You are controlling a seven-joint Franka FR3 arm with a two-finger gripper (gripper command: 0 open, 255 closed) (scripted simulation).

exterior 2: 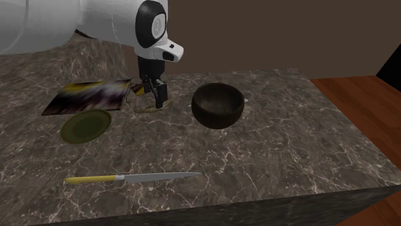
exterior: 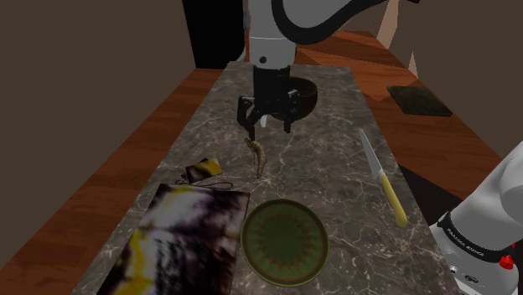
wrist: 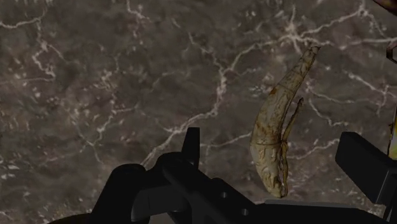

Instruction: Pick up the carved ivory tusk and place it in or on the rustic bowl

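Tusk [wrist: 277,133]: pale, carved and curved, tapering to a thin tip; it lay flat on the countertop directly under the open jaws.
Tusk against the fingers [wrist: 191,143]: in the wrist view it sat between the 2 of them, closer to 1 than to the other, with bare stone on either side, so nothing clasped it.
Jaws: spread wide and holding nothing.
Gripper [exterior: 269,130]: all black, pointing down at the stone; in the shoulder view 1 fingertip hung just over the near end of the tusk [exterior: 258,156].
Bowl [exterior 2: 218,104]: dark, round and upright, its hollow bare; it stood just beside the jaws on the side away from the plate, apart from the tusk.
Plate [exterior: 285,241]: round and green with a ringed pattern; it lay flat past the tusk's far end from the jaws, well apart from them.
Knife [exterior: 384,178]: yellow handle and grey blade, flat on the stone, well off to 1 side of the jaws.
Patterned board [exterior: 180,243]: a rectangle in yellow, white and dark purple, flat beside the plate and on the opposite side of the jaws from the knife.
Small thing [exterior: 204,170]: yellow and black, near the board's corner and not far from the tusk; what it was could not be told.
Countertop [wrist: 95,76]: dark marble with pale veins, beneath the jaws and everything else named.
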